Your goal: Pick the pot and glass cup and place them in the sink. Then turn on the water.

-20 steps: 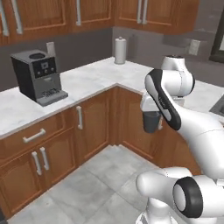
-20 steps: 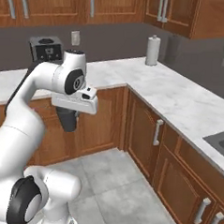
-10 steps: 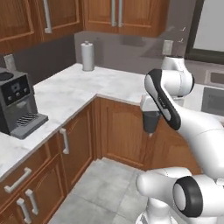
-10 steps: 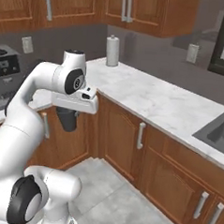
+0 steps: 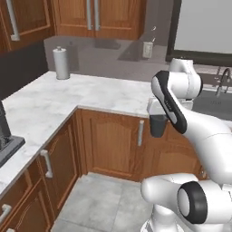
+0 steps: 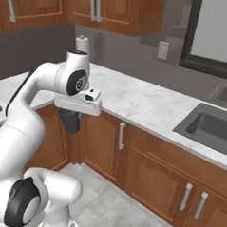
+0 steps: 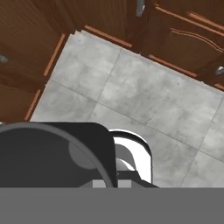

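My gripper is shut on the glass cup, a small dark grey tumbler that hangs under the hand in front of the lower cabinet doors. From the right, the gripper holds the cup below the counter's edge. In the hand view the cup's dark rim fills the lower left above the grey floor tiles. The sink is a dark basin in the marble counter, far to the right of the cup. Its faucet shows behind the arm. The pot and the water are out of view.
An L-shaped white marble counter runs along wooden cabinets. A paper towel roll stands at its back corner, and a black coffee machine sits at the left edge. Grey floor tiles lie open in front of the cabinets.
The whole picture has shifted: the base has turned right, so the coffee machine slid off to the left and the sink came into view. The cup stays in the shut gripper.
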Tool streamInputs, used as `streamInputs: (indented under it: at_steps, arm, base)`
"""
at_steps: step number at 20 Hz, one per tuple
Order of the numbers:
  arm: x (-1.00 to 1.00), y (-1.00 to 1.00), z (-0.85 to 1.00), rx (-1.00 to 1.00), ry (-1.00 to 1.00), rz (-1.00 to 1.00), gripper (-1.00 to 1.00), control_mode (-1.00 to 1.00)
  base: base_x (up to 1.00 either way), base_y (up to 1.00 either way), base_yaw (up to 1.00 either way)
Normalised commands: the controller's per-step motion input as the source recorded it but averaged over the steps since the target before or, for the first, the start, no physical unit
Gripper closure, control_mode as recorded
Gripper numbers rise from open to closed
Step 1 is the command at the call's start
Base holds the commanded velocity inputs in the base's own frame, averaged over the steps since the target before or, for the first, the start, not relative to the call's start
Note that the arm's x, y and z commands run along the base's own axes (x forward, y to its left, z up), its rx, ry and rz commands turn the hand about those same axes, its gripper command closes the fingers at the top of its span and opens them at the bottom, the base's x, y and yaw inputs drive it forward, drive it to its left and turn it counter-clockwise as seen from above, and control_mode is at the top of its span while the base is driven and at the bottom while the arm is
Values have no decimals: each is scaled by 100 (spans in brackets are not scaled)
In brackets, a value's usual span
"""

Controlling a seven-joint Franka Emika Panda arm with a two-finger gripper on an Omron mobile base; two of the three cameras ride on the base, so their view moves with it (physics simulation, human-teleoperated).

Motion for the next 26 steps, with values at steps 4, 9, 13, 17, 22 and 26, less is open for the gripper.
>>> streamInputs:
  at_steps: [4,9,13,17,22,26]
  arm:
    - [0,0,0,0,0,0,100,100]
    - [0,0,0,0,0,0,100,100]
    - [0,0,0,0,0,0,100,100]
    - [0,0,0,0,0,0,100,100]
    - [0,0,0,0,0,0,100,100]
    - [0,0,0,0,0,0,100,100]
  base:
    - [11,-68,-19]
    - [18,-46,-31]
    - [33,-2,-53]
    - [29,0,-50]
    - [43,2,-39]
    - [49,4,-31]
